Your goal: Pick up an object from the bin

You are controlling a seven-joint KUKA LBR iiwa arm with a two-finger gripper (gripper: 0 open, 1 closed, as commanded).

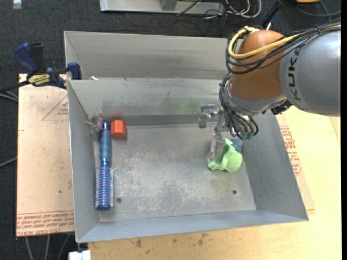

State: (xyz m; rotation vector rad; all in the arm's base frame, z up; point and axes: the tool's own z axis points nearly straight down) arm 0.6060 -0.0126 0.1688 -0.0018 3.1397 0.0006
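A small light-green soft thing (227, 158) lies at the right side of the bin floor. My gripper (218, 143) hangs right over its upper left edge, fingertips down against it. Whether the green thing sits between the fingers cannot be made out from this angle.
A blue hairbrush (104, 172) lies lengthwise along the bin's left wall, bristle end toward the front. A small orange block (118, 129) sits beside its handle end at the back left. The arm with its orange cover overhangs the bin's back right.
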